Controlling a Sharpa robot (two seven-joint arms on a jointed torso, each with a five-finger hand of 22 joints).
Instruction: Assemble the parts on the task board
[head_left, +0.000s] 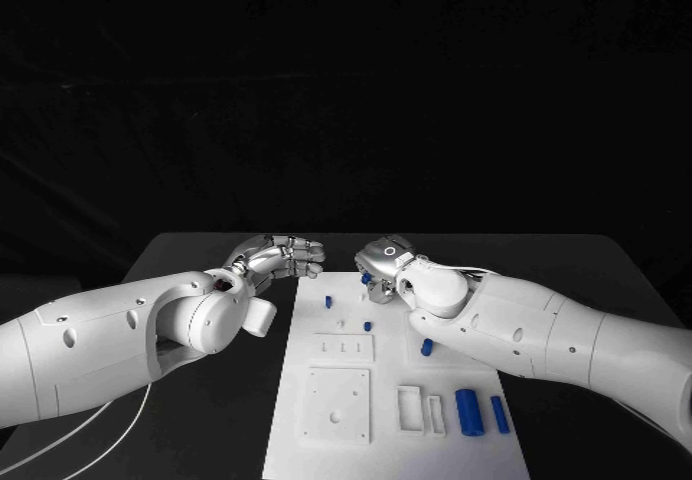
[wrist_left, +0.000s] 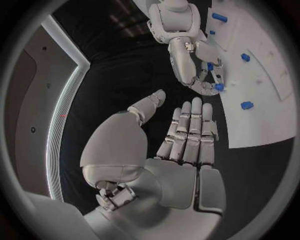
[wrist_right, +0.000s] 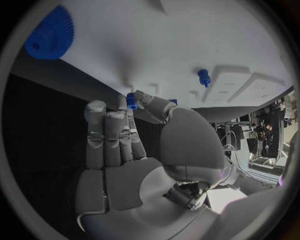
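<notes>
Over on the left, the left hand (head_left: 277, 257) hovers above the black table (head_left: 188, 255), just off the far left corner of the task board (head_left: 389, 445). It holds nothing. In the left wrist view its fingers (wrist_left: 190, 130) lie straight and close together, with the thumb standing apart from them.

Across from it, near but not touching, the right hand (head_left: 384, 268) sits over the far end of the task board. It pinches a small blue part (wrist_right: 131, 100) between thumb and fingertip, right at the board's edge, while its other fingers (wrist_right: 106, 135) stand straight, side by side.

Just beside the right hand, on the board, a small blue peg (head_left: 327, 300) stands toward the left hand's side. Another blue peg (head_left: 368, 325) lies a little nearer the robot, close under the right wrist. A third blue part (head_left: 427, 347) shows at the edge of the right forearm.

Well behind the right hand, toward the robot, two blue cylinders (head_left: 469, 410) lie side by side on the board's right portion, beside two narrow white frames (head_left: 420, 410). Two white square plates (head_left: 339, 402) lie to their left.

A small blue gear (wrist_right: 49, 34) rests on the board close to the right wrist camera, seen in the right wrist view.
</notes>
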